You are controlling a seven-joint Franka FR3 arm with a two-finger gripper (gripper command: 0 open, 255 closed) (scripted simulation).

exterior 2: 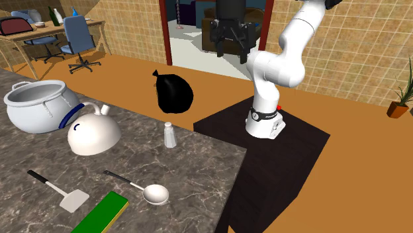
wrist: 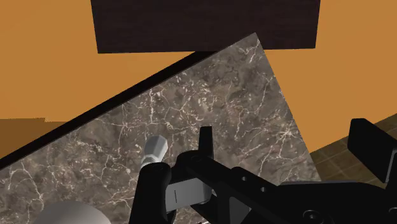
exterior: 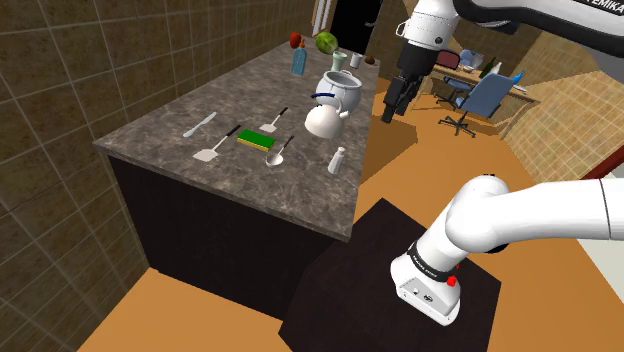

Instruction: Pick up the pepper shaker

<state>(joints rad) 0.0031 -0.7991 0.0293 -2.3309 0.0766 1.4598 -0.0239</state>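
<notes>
The pepper shaker is a small pale cylinder standing upright near the counter's edge on the stand's side, close to the white kettle. From the second exterior view, the shaker stands just right of the kettle. My black gripper hangs high in the air beyond the counter's edge, well above the shaker and to one side of it. Its fingers stand apart with nothing between them. In the wrist view the shaker lies far below, partly hidden by one finger of the gripper.
On the marble counter lie a spatula, a ladle and a green sponge. A white pot stands behind the kettle. A black bag sits on the floor. Office chair farther off.
</notes>
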